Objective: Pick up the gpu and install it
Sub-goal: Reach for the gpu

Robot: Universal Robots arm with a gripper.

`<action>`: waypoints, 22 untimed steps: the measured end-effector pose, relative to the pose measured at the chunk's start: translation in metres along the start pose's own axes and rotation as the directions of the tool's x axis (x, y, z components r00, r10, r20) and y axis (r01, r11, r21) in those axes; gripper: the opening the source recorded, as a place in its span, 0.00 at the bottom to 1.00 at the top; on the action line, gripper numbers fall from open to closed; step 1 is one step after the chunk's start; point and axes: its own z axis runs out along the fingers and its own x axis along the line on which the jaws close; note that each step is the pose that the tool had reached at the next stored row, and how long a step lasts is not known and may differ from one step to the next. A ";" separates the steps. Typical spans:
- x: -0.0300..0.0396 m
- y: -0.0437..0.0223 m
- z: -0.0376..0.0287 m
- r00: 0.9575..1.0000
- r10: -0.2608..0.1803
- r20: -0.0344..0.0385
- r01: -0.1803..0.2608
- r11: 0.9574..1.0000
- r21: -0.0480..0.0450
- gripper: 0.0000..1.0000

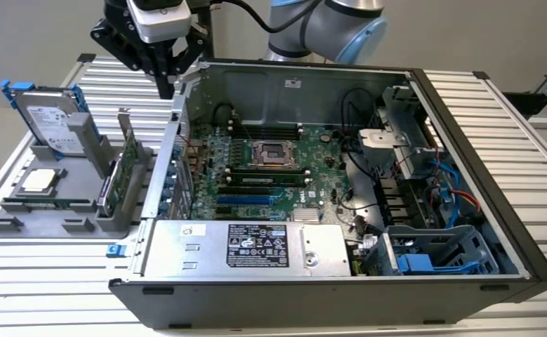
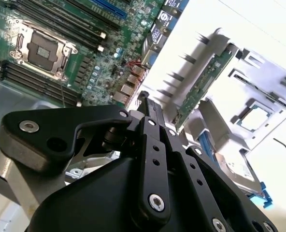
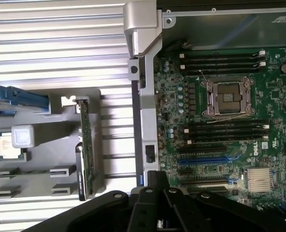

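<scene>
The gpu point(image 1: 121, 177) stands on edge in a grey holder point(image 1: 62, 210) at the exterior view's left, beside the open computer case; its silver bracket points upward. It is the thin green card point(image 3: 85, 150) in the first wrist view and the green board point(image 2: 201, 82) in the second wrist view. My gripper point(image 1: 167, 88) hangs above the case's left wall, higher than the gpu and farther back. Its black fingers point(image 2: 150, 110) are shut together with nothing between them. The motherboard point(image 1: 264, 165) lies in the case with a blue slot point(image 3: 203, 159) bare.
A silver hard drive with a blue frame point(image 1: 50, 118) and a square processor chip point(image 1: 39, 181) also sit in the holder. The case point(image 1: 460, 161) holds a power supply point(image 1: 245, 247), cables and a drive cage point(image 1: 432, 253). A ribbed aluminium table point(image 1: 39, 281) lies underneath.
</scene>
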 end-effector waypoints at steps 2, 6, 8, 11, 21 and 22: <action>0.0022 -0.0003 -0.0001 1.000 0.000 0.000 0.000 1.000 0.000 0.00; 0.0065 -0.0010 -0.0002 1.000 0.000 0.000 0.000 1.000 0.000 0.00; 0.0087 -0.0012 -0.0002 1.000 0.000 0.000 0.000 1.000 0.000 0.00; 0.0118 -0.0015 -0.0003 1.000 0.000 0.000 0.000 1.000 0.000 0.00; 0.0233 -0.0031 -0.0006 1.000 0.000 0.000 0.000 1.000 0.000 0.00; 0.0249 -0.0034 -0.0007 1.000 0.000 0.000 0.000 1.000 0.000 0.00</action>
